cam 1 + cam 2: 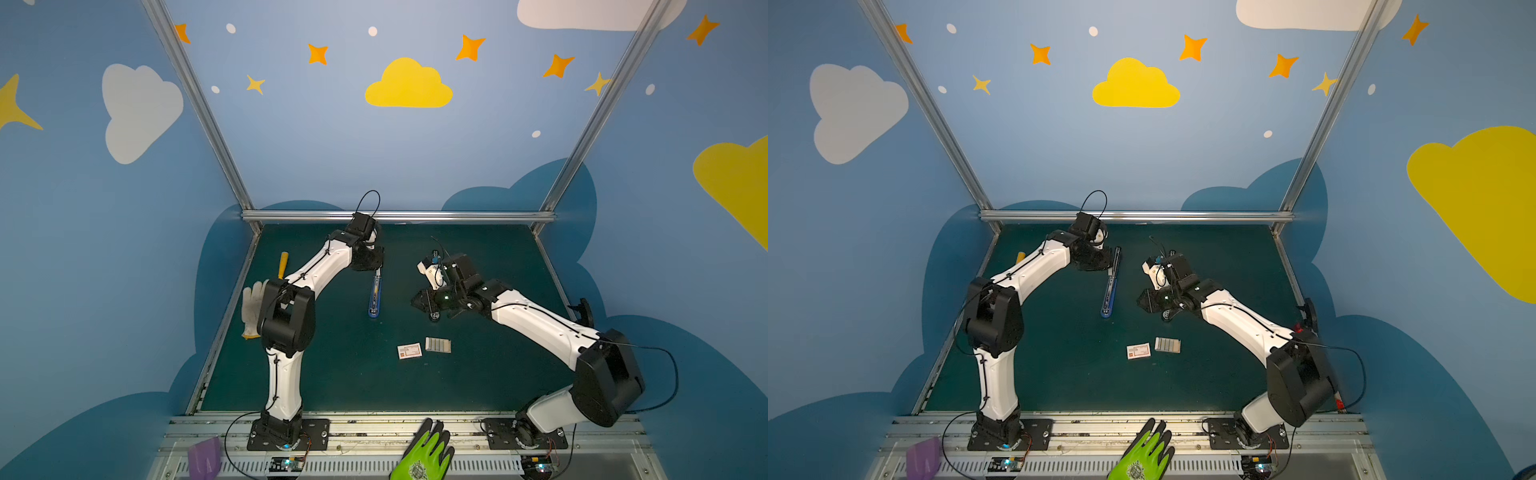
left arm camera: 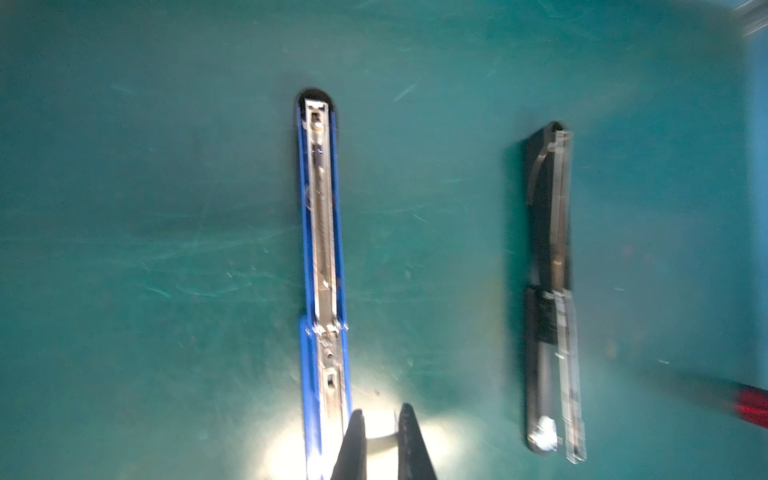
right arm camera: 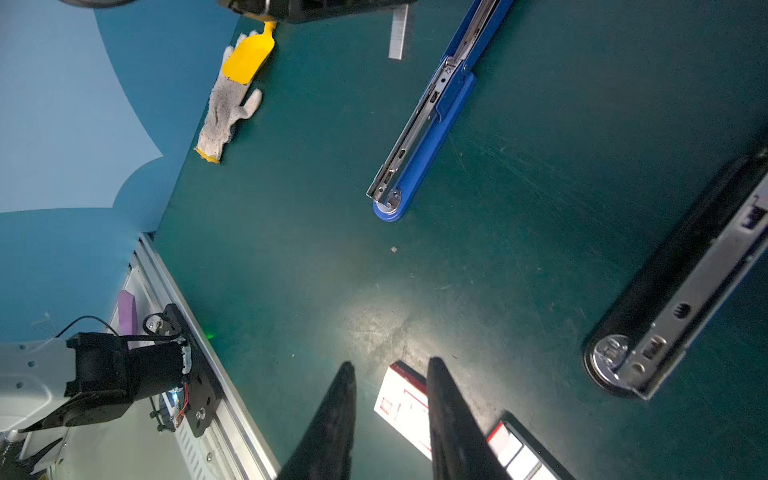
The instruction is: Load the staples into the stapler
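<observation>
The blue stapler (image 1: 374,297) (image 2: 322,232) lies opened flat mid-table, its metal channel facing up. My left gripper (image 1: 376,270) (image 2: 382,413) hovers at its far half, shut on a short silvery staple strip (image 3: 397,37) (image 2: 380,442). That strip hangs just beside the channel, not in it. More staples sit in rows in a pale tray (image 1: 438,345) (image 3: 519,453) near the front. My right gripper (image 1: 420,302) (image 3: 390,365) is open and empty, raised to the right of the stapler and above the white box.
A white box with a red mark (image 1: 409,351) (image 3: 405,405) lies beside the tray. A black stapler (image 2: 550,291) (image 3: 673,291) lies opened under my right arm. A white knit glove (image 1: 251,307) and yellow-handled tool (image 1: 283,264) are at the left edge. A green glove (image 1: 424,455) rests on the front rail.
</observation>
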Controlling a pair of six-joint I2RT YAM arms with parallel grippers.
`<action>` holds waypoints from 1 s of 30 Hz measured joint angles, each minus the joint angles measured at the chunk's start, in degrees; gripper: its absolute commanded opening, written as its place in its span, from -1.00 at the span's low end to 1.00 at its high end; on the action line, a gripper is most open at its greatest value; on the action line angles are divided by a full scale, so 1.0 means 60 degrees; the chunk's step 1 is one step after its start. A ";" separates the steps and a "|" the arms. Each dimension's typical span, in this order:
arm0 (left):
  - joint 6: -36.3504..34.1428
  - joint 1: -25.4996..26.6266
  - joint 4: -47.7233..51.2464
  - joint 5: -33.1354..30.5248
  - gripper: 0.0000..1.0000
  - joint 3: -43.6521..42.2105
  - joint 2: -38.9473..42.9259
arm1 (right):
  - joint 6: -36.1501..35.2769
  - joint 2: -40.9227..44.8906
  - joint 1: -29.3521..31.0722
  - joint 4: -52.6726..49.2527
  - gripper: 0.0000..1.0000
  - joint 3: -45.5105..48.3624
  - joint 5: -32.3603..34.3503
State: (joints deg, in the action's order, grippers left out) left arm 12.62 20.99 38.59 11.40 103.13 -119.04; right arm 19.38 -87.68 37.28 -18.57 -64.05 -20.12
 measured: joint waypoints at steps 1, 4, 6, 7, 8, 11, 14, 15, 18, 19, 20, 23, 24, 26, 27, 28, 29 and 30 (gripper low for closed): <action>-0.0087 0.0000 0.0084 -0.0084 -0.78 0.0222 -0.0186 | 0.0011 -0.0127 0.0018 0.0069 -0.38 -0.0076 0.0011; -0.0321 0.0000 0.0364 -0.0299 -0.78 0.0871 -0.0703 | 0.0025 -0.0448 0.0062 0.0255 -0.39 -0.0270 0.0036; -0.0433 0.0000 0.0470 -0.0401 -0.78 0.1177 -0.0976 | 0.0051 -0.0627 0.0098 0.0339 -0.39 -0.0339 0.0036; -0.0466 0.0000 0.0506 -0.0452 -0.78 0.1257 -0.1078 | 0.0055 -0.0707 0.0113 0.0350 -0.39 -0.0386 0.0029; -0.0474 0.0000 0.0554 -0.0488 -0.78 0.1319 -0.1151 | 0.0058 -0.0765 0.0120 0.0357 -0.39 -0.0419 0.0029; -0.0495 0.0000 0.0648 -0.0539 -0.78 0.1421 -0.1341 | 0.0058 -0.0867 0.0135 0.0401 -0.39 -0.0452 0.0029; -0.0492 0.0000 0.0707 -0.0554 -0.78 0.1421 -0.1472 | 0.0058 -0.0871 0.0135 0.0408 -0.39 -0.0452 0.0033; -0.0492 0.0000 0.0721 -0.0554 -0.78 0.1421 -0.1508 | 0.0058 -0.0871 0.0135 0.0408 -0.39 -0.0452 0.0033; -0.0488 0.0000 0.0743 -0.0550 -0.78 0.1421 -0.1577 | 0.0055 -0.0871 0.0135 0.0408 -0.40 -0.0452 0.0044; -0.0484 0.0000 0.0754 -0.0550 -0.78 0.1417 -0.1581 | 0.0058 -0.0871 0.0135 0.0408 -0.40 -0.0452 0.0062; -0.0484 0.0000 0.0750 -0.0550 -0.77 0.1421 -0.1581 | 0.0058 -0.0871 0.0135 0.0408 -0.40 -0.0452 0.0073; -0.0470 0.0000 0.0750 -0.0525 -0.78 0.1421 -0.1588 | 0.0058 -0.0871 0.0135 0.0408 -0.40 -0.0452 0.0106; -0.0463 0.0004 0.0747 -0.0517 -0.78 0.1421 -0.1592 | 0.0058 -0.0871 0.0135 0.0408 -0.40 -0.0452 0.0109; -0.0459 0.0004 0.0747 -0.0503 -0.78 0.1421 -0.1610 | 0.0058 -0.0871 0.0135 0.0408 -0.40 -0.0452 0.0127; -0.0459 0.0004 0.0747 -0.0492 -0.78 0.1421 -0.1628 | 0.0058 -0.0871 0.0135 0.0408 -0.41 -0.0452 0.0135; -0.0455 0.0007 0.0743 -0.0488 -0.78 0.1421 -0.1661 | 0.0058 -0.0871 0.0135 0.0408 -0.41 -0.0452 0.0138; -0.0455 0.0011 0.0739 -0.0484 -0.78 0.1421 -0.1698 | 0.0058 -0.0871 0.0135 0.0408 -0.41 -0.0452 0.0146; -0.0452 0.0011 0.0743 -0.0484 -0.78 0.1421 -0.1727 | 0.0058 -0.0871 0.0135 0.0408 -0.41 -0.0452 0.0149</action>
State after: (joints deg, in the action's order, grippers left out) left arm 9.91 21.06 43.05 8.49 111.66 -129.40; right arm 19.73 -92.90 38.09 -16.12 -66.76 -19.22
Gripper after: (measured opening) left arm 0.110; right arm 0.297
